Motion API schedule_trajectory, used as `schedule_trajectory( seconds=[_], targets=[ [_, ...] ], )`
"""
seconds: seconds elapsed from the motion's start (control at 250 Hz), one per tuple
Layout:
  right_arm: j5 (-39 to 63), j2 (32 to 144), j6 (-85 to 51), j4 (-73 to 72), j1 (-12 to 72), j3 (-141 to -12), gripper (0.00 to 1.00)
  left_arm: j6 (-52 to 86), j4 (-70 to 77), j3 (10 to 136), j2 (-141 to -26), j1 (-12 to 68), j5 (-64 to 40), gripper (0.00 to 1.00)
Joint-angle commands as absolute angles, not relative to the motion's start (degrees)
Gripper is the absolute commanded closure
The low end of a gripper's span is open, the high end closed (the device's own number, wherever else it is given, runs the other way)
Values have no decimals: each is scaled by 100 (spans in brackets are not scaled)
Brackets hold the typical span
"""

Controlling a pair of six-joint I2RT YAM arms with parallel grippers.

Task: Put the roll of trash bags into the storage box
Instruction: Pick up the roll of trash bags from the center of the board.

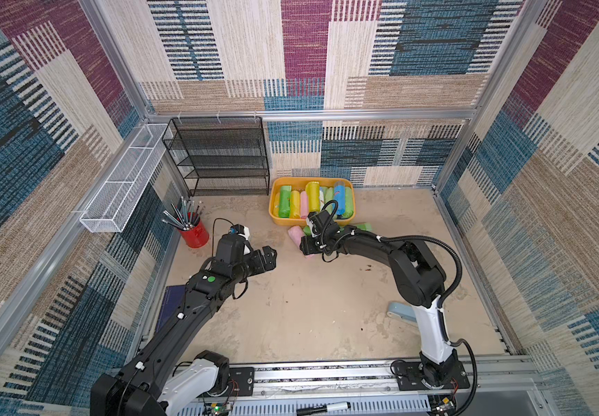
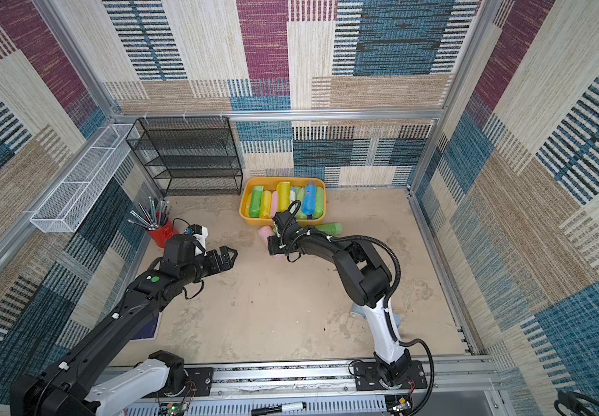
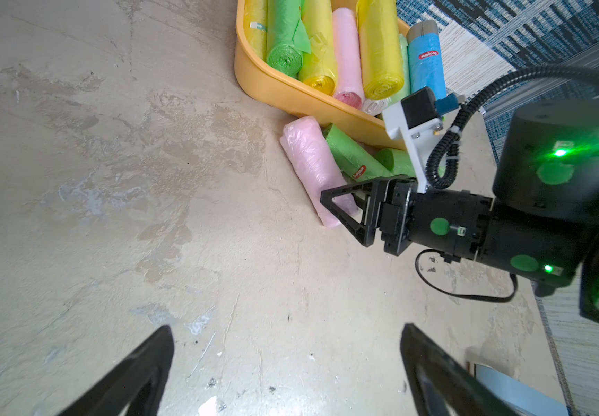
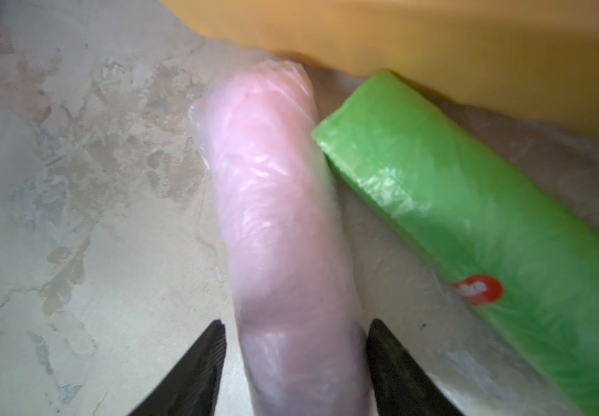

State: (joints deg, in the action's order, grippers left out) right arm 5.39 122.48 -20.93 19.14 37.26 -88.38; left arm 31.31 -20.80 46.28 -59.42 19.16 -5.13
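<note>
The pink roll of trash bags point(image 4: 283, 230) is lying on the worktop point(image 4: 74, 216) just outside the storage box point(image 3: 283, 97), beside a green roll point(image 4: 471, 216). It is calling for a square pinch across its width, then a lift over the box rim. The right hand point(image 4: 296, 323) is straddling its end farthest from the box, partway open; whether it is gripping cannot be told.

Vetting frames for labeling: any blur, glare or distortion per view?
Right wrist view: motion-soft, pink roll and storage box edges smeared. Left wrist view: sharp, green LED bloom on the right arm. Both top views: sharp, evenly lit, faint shadows, wide-angle splay in the frame posts.
</note>
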Motion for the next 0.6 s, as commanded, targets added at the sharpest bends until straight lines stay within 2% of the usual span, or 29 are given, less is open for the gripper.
schedule_trajectory(
  seconds=[0.0, 0.524, 0.596],
  targets=[
    [305, 12309, -2101, 1936, 3791, -8851, 37, 3102, -1950, 4597, -5888, 1916, -574, 2],
    [129, 12499, -1959, 1904, 3937, -8960, 41, 3106, -1916, 4483, -5840, 1906, -561, 2],
    [132, 12468, -1957, 1881, 3953, -8943, 48, 3103, -1932, 4469, -5827, 1907, -560, 2]
  ],
)
